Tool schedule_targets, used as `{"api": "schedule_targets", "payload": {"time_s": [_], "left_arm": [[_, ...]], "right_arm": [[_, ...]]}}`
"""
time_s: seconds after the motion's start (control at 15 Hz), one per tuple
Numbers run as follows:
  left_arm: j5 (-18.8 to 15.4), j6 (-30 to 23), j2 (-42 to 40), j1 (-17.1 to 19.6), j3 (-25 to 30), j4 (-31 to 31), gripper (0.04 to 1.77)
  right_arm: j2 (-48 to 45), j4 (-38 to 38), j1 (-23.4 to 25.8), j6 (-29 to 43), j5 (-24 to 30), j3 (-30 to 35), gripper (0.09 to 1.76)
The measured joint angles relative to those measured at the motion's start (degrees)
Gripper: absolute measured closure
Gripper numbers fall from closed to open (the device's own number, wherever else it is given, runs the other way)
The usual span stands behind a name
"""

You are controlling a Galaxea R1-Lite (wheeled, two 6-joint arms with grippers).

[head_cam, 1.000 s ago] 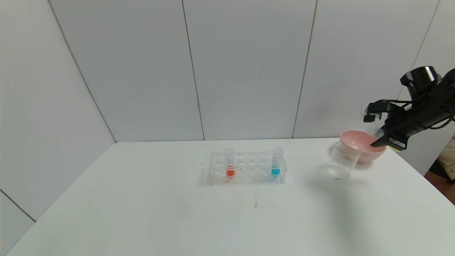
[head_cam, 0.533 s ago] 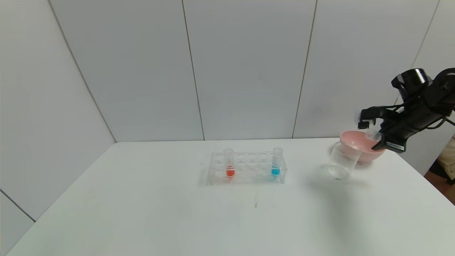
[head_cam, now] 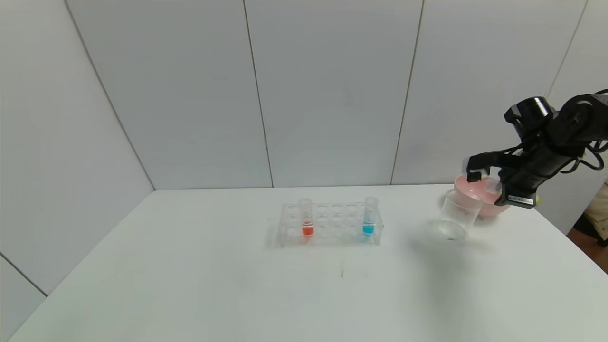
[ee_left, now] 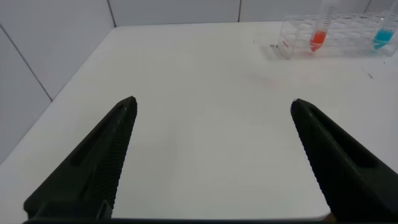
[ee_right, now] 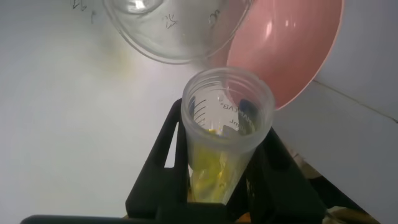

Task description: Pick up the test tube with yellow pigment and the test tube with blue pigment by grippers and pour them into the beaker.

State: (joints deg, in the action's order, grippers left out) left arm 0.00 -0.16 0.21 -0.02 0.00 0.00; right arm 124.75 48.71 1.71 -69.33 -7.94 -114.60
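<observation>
While your right gripper (head_cam: 489, 183) clamps the test tube with yellow pigment (ee_right: 224, 146), note the tube hangs over the pink bowl (head_cam: 494, 205), not the beaker (head_cam: 457, 214). Wrist cam shows the tube's open mouth facing out, yellow liquid low down by the fingers, w/ the beaker rim (ee_right: 177, 28) just beyond the mouth and the bowl beside it.

Risks, as I judge them:
- Tip now and the yellow prob. lands in the bowl or on the bench (head_cam: 237, 285). Cause: mouth not yet centred over the beaker, which sits in front of the bowl, touching or nearly so.
- Beaker is light and clear; a knock from the tube lip or gripper could shove or topple it. Cause: coming in too low on approach.
- Tube is smooth; clamped near its lower end it may slip or swing when tilted. Can't tell how firm the hold is.
- Tilt too fast = splash over the rim.

Farther from the beaker, toward bench centre, the rack (head_cam: 330, 225) holds the test tube with blue pigment (head_cam: 369, 218) at its near end and a red-orange tube (head_cam: 306, 218) at its far end; grab the wrong one next and the mix is spoiled.

Left gripper (ee_left: 211, 155) is parked well away from the beaker, past the rack, fingers spread wide, holding nothing.
</observation>
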Motion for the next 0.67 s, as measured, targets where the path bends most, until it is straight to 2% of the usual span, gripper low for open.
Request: {"api": "schedule_targets", "payload": {"time_s": [0.67], "left_arm": [[0.00,0.00,0.00,-0.02,0.00,0.00,0.05]], "right_arm": [[1.94,-1.19,-2.52,-0.09,-7.91,0.00,1.26]]}}
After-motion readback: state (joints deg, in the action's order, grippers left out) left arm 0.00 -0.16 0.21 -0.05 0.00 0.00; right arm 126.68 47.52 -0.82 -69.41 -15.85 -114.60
